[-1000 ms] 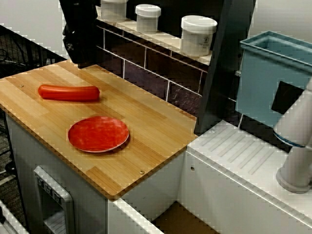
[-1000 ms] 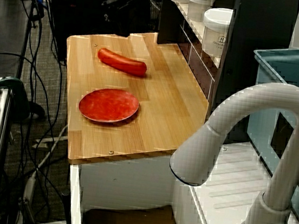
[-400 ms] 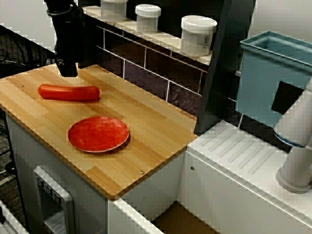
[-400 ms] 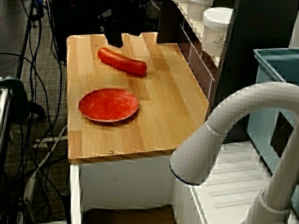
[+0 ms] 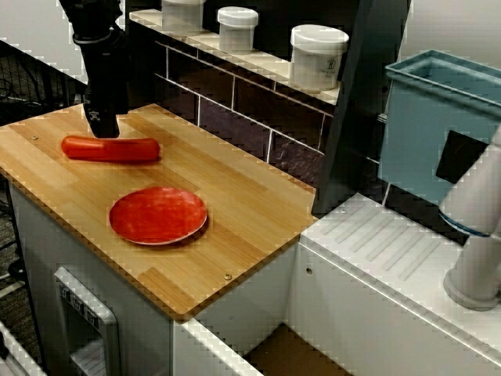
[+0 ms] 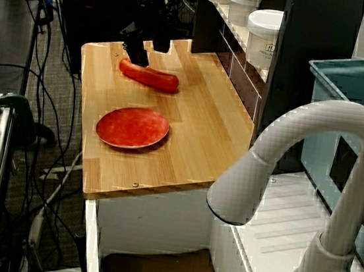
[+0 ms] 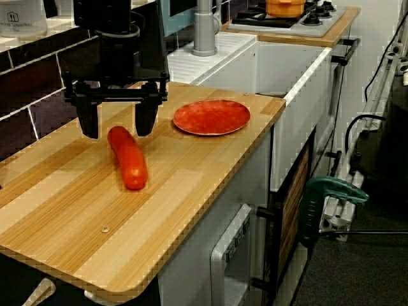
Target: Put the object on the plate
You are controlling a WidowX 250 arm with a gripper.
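Wooden counter bearing both items. Red plate near front edge, empty. Sausage lying flat, well apart from plate. Gripper spread wide, above sausage's middle; best lowered further, centred, before closing.

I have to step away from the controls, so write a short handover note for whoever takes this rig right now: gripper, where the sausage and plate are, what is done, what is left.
Gripper: open, empty, low over the wooden counter, its jaws above the sausage's middle; contact cannot be confirmed.
Sausage: lying flat on the counter, not lifted.
Plate: on the same counter, apart from the sausage, nothing on it.
Done: the approach only.
Left: close on the sausage, lift it, carry it over to the plate, set it down and release. It may tilt, so lift slowly.
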